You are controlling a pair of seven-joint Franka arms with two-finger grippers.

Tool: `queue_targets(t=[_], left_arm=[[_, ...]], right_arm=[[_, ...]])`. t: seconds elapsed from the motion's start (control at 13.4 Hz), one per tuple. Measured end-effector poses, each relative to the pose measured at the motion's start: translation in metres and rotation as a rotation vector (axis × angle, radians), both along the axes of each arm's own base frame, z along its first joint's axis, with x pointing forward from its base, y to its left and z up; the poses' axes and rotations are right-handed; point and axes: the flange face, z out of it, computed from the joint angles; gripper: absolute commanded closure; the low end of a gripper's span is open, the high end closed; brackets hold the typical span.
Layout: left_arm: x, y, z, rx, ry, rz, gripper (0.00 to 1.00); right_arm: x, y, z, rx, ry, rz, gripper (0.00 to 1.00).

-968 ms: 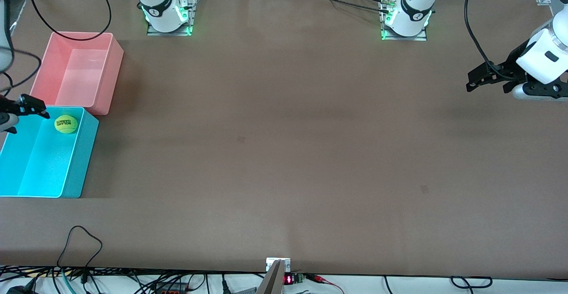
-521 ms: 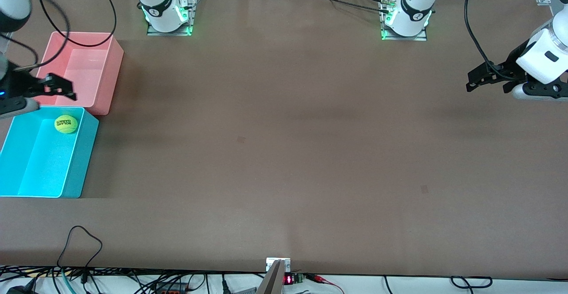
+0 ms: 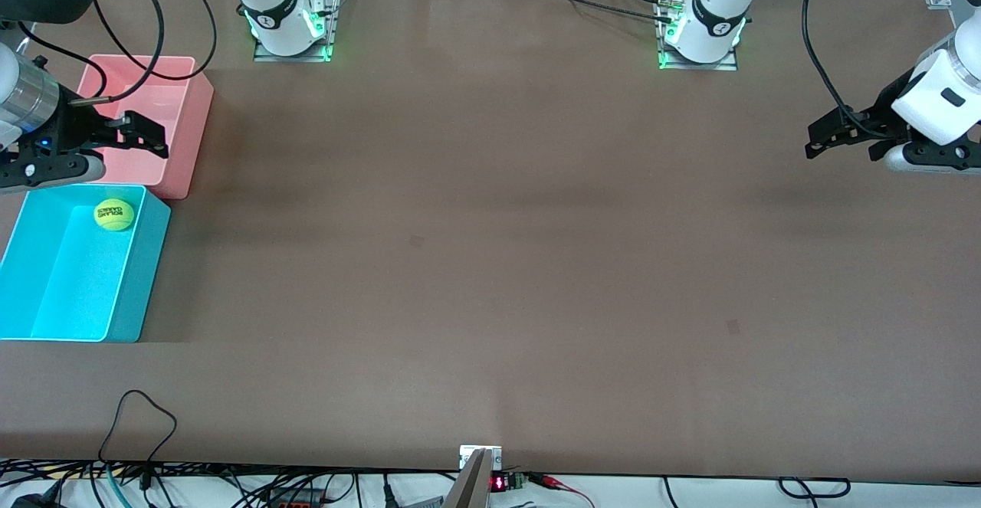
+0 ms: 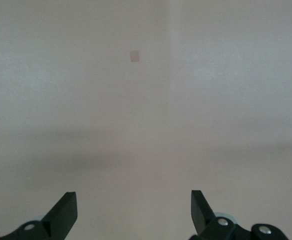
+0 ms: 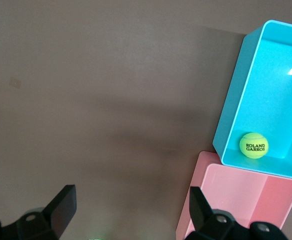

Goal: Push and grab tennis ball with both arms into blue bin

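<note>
One tennis ball [image 3: 114, 214], and it's sitting inside the blue bin [image 3: 142, 263], tucked into the corner nearest the pink bin [image 3: 195, 121]. From the right wrist view you can read the black lettering on the ball [image 5: 254, 145] as it rests against the blue bin's [image 5: 231, 120] end wall, with the pink bin [image 5: 192, 210] just beside that wall.

The two bins sit end to end at the right arm's end of the table [image 3: 490, 263], the pink one farther from the front camera, the blue one nearer.

Right gripper [image 3: 146, 134] is up in the air over the pink bin, fingers spread apart and holding nothing; its wrist view shows both fingertips [image 5: 64, 202] wide with bare table between them.

Left gripper [image 3: 824, 134] hangs over the left arm's end of the table, well apart from the bins, waiting. Its fingers [image 4: 66, 210] are spread wide too, nothing between them, only plain brown tabletop [image 4: 146, 100] below.
</note>
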Motion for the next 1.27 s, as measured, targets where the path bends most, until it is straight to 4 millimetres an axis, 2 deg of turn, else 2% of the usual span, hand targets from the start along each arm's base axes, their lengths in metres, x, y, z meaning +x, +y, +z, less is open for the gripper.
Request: queue_targets(t=[0.15, 0.74, 1.27], left_arm=[[0.0, 0.0, 0.0, 0.0, 0.0, 0.0, 0.0], [0.0, 0.0, 0.0, 0.0, 0.0, 0.0, 0.0], [0.0, 0.0, 0.0, 0.0, 0.0, 0.0, 0.0]], right_arm=[[0.0038, -0.0031, -0.0063, 0.0, 0.011, -0.005, 0.0], [0.0057, -0.0072, -0.0043, 0.002, 0.023, -0.02, 0.0], [0.0063, -0.0065, -0.0069, 0.002, 0.028, -0.117, 0.0]])
